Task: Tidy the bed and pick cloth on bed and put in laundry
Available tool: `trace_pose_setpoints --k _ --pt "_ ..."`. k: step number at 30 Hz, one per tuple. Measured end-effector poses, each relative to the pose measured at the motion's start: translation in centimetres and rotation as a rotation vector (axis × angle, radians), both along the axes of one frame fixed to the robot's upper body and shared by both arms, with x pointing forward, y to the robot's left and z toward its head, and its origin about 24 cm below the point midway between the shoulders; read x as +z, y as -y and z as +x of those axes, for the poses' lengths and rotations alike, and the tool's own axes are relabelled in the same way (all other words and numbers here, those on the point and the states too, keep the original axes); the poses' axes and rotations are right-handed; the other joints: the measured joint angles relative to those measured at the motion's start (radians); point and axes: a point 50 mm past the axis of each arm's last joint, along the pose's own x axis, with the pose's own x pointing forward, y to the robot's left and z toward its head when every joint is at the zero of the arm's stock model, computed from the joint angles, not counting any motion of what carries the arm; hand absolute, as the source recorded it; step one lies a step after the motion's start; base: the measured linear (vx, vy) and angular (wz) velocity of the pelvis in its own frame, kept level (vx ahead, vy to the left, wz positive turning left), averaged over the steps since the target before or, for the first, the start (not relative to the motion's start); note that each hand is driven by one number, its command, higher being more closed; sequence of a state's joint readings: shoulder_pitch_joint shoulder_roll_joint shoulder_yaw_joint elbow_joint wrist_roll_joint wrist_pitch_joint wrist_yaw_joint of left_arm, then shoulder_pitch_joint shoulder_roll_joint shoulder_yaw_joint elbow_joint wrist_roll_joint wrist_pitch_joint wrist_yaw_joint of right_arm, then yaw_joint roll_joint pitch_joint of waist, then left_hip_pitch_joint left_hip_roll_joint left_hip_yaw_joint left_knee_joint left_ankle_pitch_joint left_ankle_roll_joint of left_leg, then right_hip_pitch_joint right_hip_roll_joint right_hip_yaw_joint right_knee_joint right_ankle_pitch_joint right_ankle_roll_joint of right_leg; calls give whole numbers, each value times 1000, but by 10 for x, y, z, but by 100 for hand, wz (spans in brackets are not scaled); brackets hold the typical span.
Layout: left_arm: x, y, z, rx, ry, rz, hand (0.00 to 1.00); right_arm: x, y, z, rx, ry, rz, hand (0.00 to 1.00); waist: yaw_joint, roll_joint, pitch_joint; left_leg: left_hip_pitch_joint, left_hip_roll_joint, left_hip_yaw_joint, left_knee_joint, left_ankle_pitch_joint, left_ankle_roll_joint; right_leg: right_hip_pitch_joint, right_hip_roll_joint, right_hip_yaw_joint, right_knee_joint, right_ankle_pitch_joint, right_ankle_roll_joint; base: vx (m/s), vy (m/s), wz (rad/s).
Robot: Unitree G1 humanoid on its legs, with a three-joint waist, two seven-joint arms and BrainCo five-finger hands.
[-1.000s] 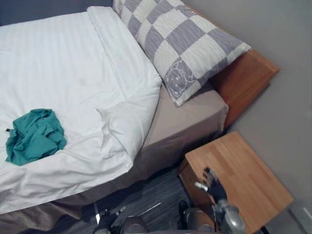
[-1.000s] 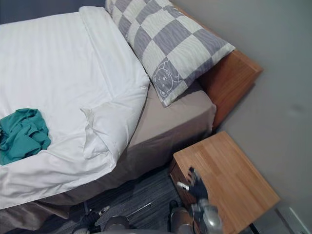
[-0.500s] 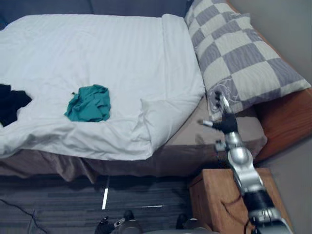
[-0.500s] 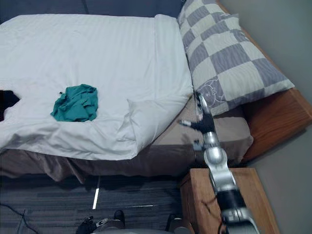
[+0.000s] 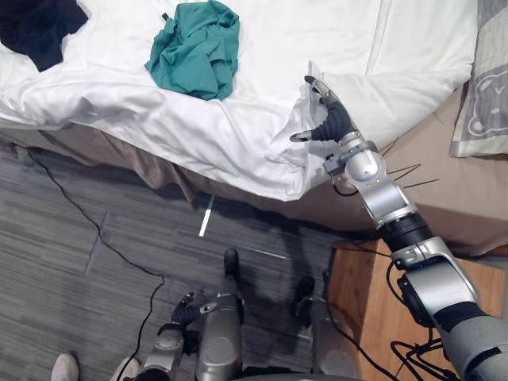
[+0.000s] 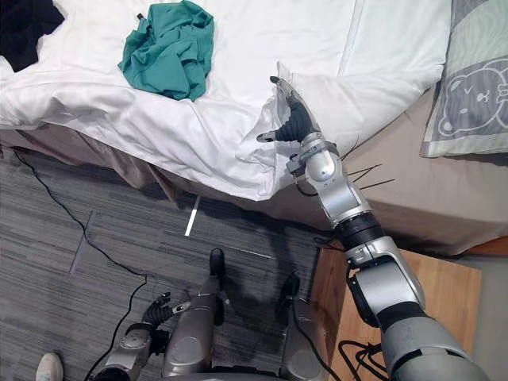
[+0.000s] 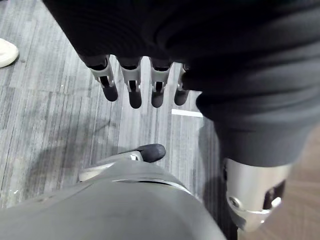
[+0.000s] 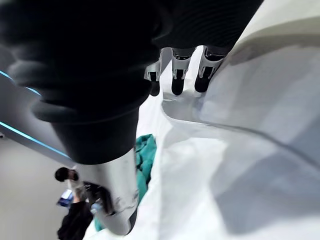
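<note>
Our right hand (image 5: 327, 121) was stretched out to the turned-back corner of the white duvet (image 5: 238, 127) at the bed's edge. Its fingers (image 8: 176, 82) lay straight against the fold, thumb spread wide, nothing clasped. The green cloth (image 5: 194, 48) lay crumpled on top of the duvet, apart from that hand, and a black cloth (image 5: 38, 28) sat further along the same cover. Down low, our left hand (image 7: 131, 90) hung over the grey floor (image 5: 95, 262), fingers relaxed and holding nothing. A checked pillow (image 5: 486, 95) rested on the taupe sheet (image 5: 444, 198), and a wooden nightstand (image 6: 452, 302) stood beside the bed under our right arm.
</note>
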State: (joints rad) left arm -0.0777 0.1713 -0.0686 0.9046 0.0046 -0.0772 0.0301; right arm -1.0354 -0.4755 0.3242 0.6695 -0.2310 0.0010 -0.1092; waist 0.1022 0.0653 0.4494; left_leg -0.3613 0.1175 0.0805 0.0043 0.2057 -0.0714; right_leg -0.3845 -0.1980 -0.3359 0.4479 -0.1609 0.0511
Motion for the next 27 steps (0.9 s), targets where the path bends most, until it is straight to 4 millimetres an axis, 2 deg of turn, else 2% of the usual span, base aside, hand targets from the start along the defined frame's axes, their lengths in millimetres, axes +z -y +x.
trace_pose_setpoints --k 1,3,5,10,14,17,18,19,20,21,22,23,25,26,27 --pt "4 8 10 -38 28 -14 0 9 17 3 -102 19 -70 100 16 27 10 -36 -4 -9 -5 6 1 -44 -8 -6 18 -8 -1 -85 -5 30" --pt "5 16 13 -59 36 -33 0 23 31 2 -172 78 -156 100 17 60 27 -44 -14 -27 -28 24 11 -59 -21 -19 42 -17 7 -57 -32 29" --pt "3 16 9 -74 24 -27 0 28 43 2 -212 77 -189 100 24 62 27 -32 -24 -30 -38 35 12 -59 -37 -21 63 -26 6 5 -47 21" --pt "3 15 8 -86 22 -38 0 29 52 0 -222 78 -192 100 18 61 27 -17 -37 -22 -55 38 17 -54 -49 -10 56 -22 16 17 -33 0" --pt "4 14 8 -90 26 -40 0 7 60 -1 -221 15 -124 100 11 58 28 53 -33 4 -81 45 17 17 -39 3 -3 4 29 62 -34 -16" --pt "8 12 12 -98 57 -48 0 -20 70 -10 -223 -14 83 100 -15 45 28 115 -27 33 -96 41 20 93 -18 18 -77 37 37 75 4 -25" --pt "8 10 10 -92 60 -46 0 -40 72 -18 -226 -24 210 100 -28 25 22 140 -24 59 -96 36 17 123 -7 37 -116 57 42 50 16 -33" --pt "8 9 9 -86 58 -47 0 -48 72 -22 -230 -25 255 100 -36 18 19 149 -25 69 -96 33 16 135 -4 40 -130 62 44 51 20 -45" --pt "6 7 6 -71 52 -50 0 -68 74 -32 -243 -36 334 100 -44 1 10 170 -25 86 -96 21 13 155 5 54 -154 74 46 51 23 -43" --pt "4 5 0 -52 39 -51 0 -91 72 -44 -257 -61 392 100 -61 -25 -5 188 -22 106 -96 11 15 173 11 69 -176 84 49 95 12 -57" --pt "-1 2 -8 -36 9 -49 0 -122 70 -64 -282 -106 444 100 -87 -57 -28 214 -20 127 -96 -1 13 197 18 88 -202 90 53 84 3 -47" --pt "-3 1 -11 -30 -6 -50 0 -136 69 -74 -298 -131 464 100 -94 -67 -42 224 -18 135 -97 -7 10 206 21 93 -212 93 55 126 -19 -46" --pt "-11 2 -29 -2 -60 -60 0 -194 71 -120 -388 -266 532 100 -121 -101 -104 269 -14 172 -98 -30 9 246 30 121 -247 99 60 126 -22 -43" --pt "-14 2 -34 4 -75 -63 0 -205 72 -129 -415 -297 553 100 -127 -106 -117 281 -14 177 -98 -35 7 256 31 123 -255 99 60 106 -14 -36" --pt "-18 4 -42 2 -105 -62 0 -227 74 -149 -470 -367 582 100 -144 -107 -144 304 -12 191 -99 -47 8 280 35 132 -273 101 62 79 -7 -33"
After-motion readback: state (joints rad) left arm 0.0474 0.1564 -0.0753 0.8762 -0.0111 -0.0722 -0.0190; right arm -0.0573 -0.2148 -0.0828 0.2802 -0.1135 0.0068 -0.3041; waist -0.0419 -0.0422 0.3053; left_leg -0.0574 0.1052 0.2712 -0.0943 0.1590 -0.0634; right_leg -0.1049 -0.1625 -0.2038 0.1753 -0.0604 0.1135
